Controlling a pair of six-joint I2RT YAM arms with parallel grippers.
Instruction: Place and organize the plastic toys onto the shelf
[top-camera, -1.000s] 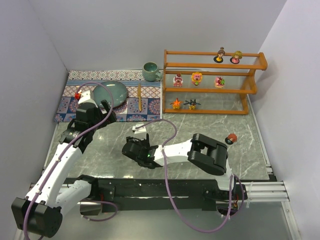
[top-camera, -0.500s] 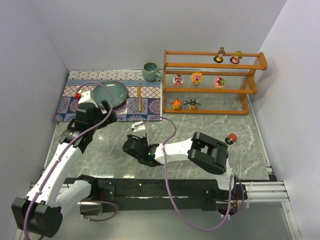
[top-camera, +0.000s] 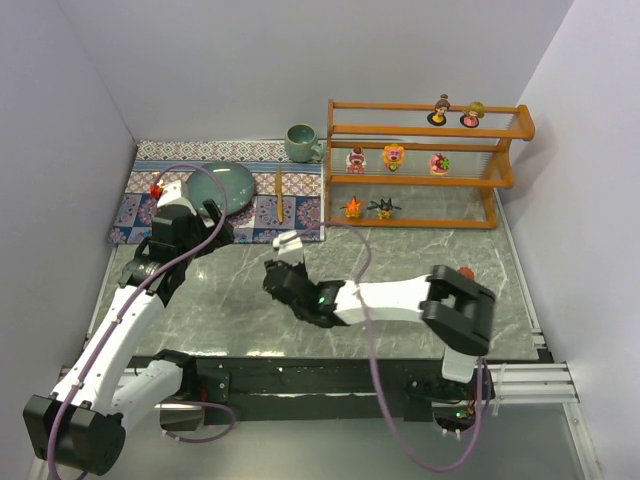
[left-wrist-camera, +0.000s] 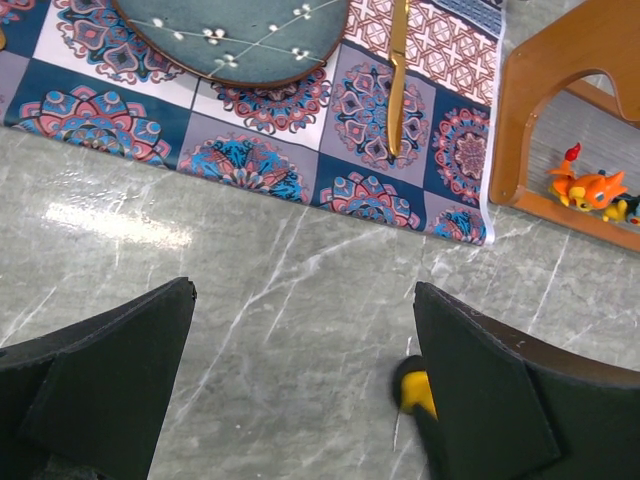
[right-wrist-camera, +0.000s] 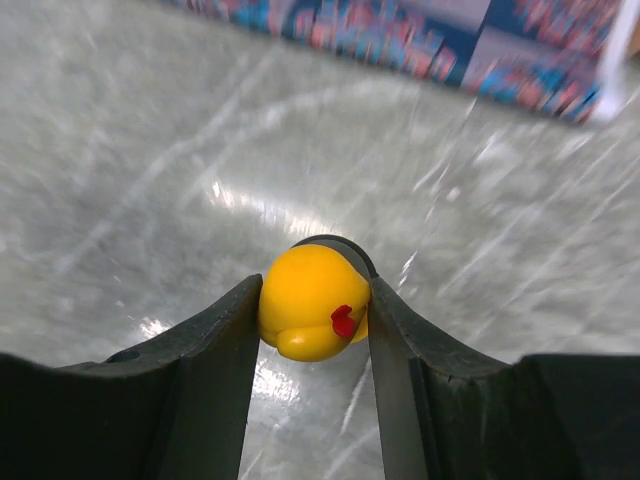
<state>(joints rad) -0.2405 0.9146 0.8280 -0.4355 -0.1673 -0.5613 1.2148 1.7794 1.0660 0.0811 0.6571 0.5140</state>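
Note:
My right gripper (right-wrist-camera: 315, 290) is shut on a yellow round-headed toy (right-wrist-camera: 305, 310) with a dark base and holds it over the marble table; from above the gripper (top-camera: 284, 262) hides it. The toy also shows blurred beside the left gripper's right finger (left-wrist-camera: 416, 388). My left gripper (left-wrist-camera: 304, 290) is open and empty over the table near the mat's front edge (top-camera: 190, 212). The orange-brown shelf (top-camera: 505, 182) holds two figures on top, three in the middle and two spiky creatures (top-camera: 367, 208) below. One reddish toy (top-camera: 464, 273) lies on the table at right.
A patterned mat (top-camera: 300, 222) at the back left carries a teal plate (top-camera: 222, 187), a gold knife (top-camera: 280, 193) and a teal mug (top-camera: 300, 142). The right arm's elbow (top-camera: 462, 305) stands close to the reddish toy. Walls close in on both sides.
The right arm has stretched out: its elbow swung right and its gripper moved a little away from the bases and rightward with the yellow toy. The left arm has not moved.

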